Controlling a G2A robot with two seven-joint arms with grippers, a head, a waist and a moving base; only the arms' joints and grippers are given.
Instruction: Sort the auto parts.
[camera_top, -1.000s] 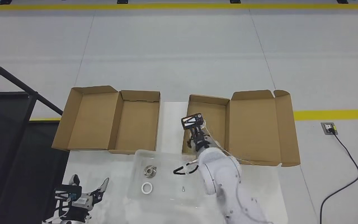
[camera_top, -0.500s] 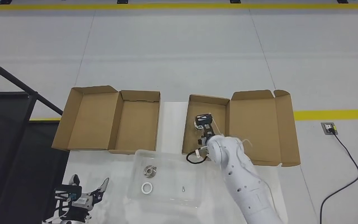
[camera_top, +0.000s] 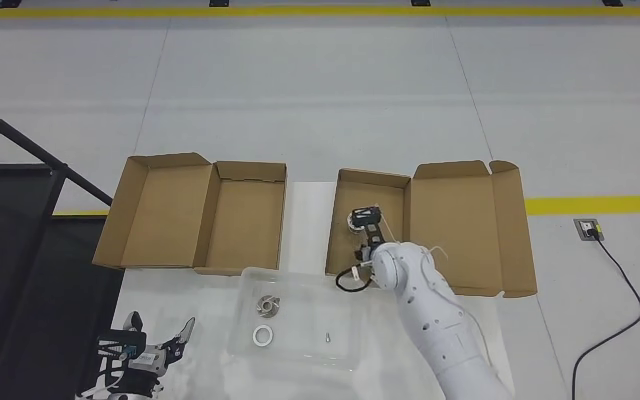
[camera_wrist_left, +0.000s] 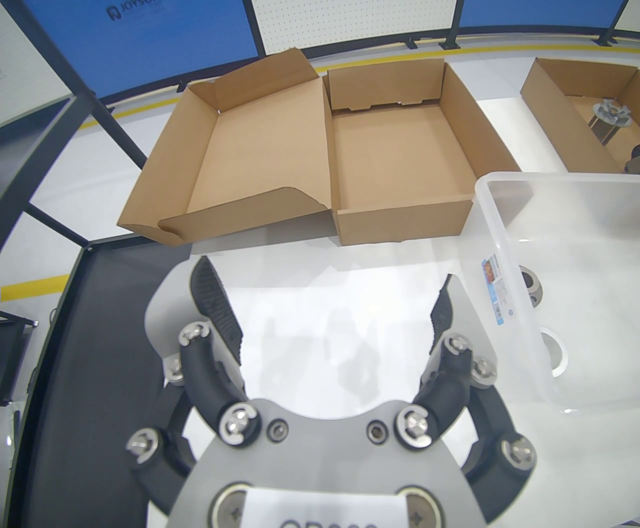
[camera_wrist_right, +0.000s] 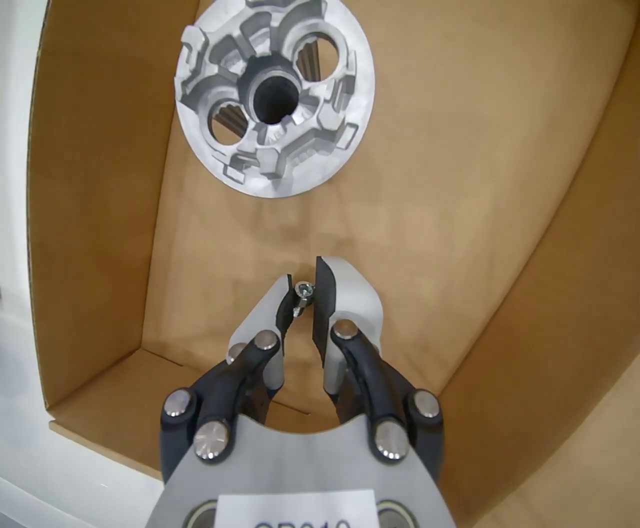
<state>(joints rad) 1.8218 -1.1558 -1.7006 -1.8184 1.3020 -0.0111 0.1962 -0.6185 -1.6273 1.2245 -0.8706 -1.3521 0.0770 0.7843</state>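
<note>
Hidden: the screw (camera_wrist_right: 303, 293) shank was half covered by the pads; a tiny piece (camera_top: 328, 339) in the clear bin (camera_wrist_left: 492, 220) was too small to be identified.
Materials: the hub (camera_wrist_right: 274, 95) was seen as cast grey metal, round, ribbed, with a dark centre bore; the boxes as plain brown cardboard.
Counts: two boxes, one bin, three pieces in the bin: the tiny piece, a metal part (camera_top: 268, 303) and a white ring (camera_top: 263, 335).
Right gripper (camera_wrist_right: 305, 295): opening to let go of the screw, held over the right box (camera_top: 385, 200), at 2 o'clock from the bin.
Left gripper (camera_wrist_left: 324, 272): spread wide, holding nothing, held at 8 o'clock from the bin.
Left box (camera_wrist_left: 400, 150): placed at 10 o'clock from the bin.
</note>
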